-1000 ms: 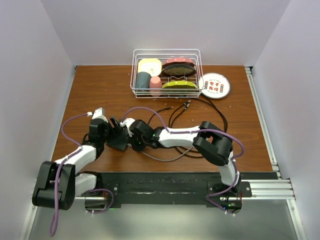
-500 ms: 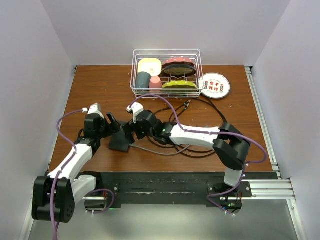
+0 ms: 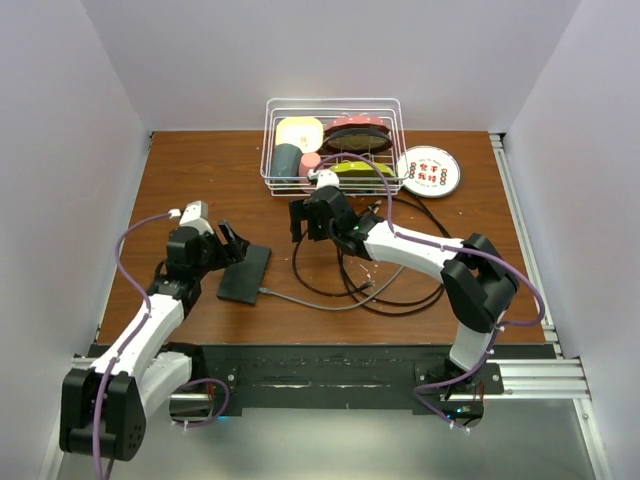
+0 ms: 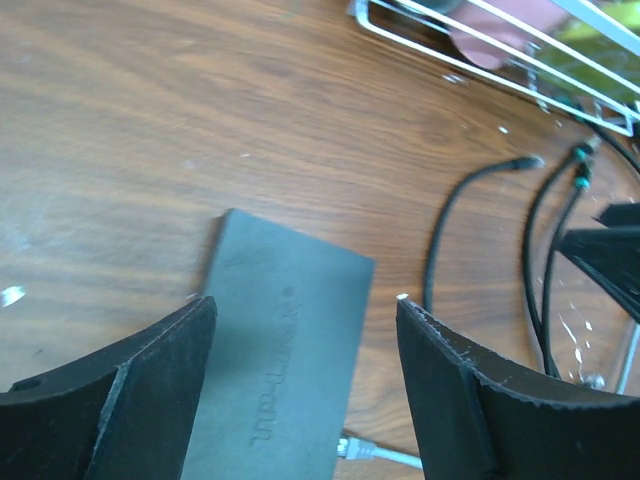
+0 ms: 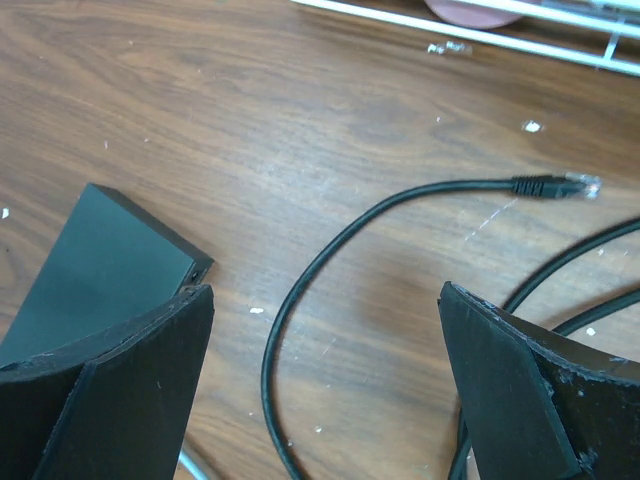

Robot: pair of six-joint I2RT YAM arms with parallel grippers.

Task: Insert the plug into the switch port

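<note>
Left end effector (image 4: pixel 305 312) and right end effector (image 5: pixel 327 295) are hanging apart, empty; the switch (image 4: pixel 285 350) is hiding its ports, grey plug (image 4: pixel 352 449) barely showing at its edge.

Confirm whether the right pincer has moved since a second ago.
Yes. The right pincer left the switch and moved up-right toward the wire basket.

table (image 3: pixel 200 180): brown wood grain | switch (image 3: pixel 245 274): matte black | loose cables (image 3: pixel 400 295): black | thin cable (image 3: pixel 310 299): grey | basket (image 3: pixel 268 140): white wire | plate (image 3: pixel 428 170): white, red characters | cup (image 3: pixel 311 163): pink | arm wiring (image 3: pixel 135 230): purple
</note>
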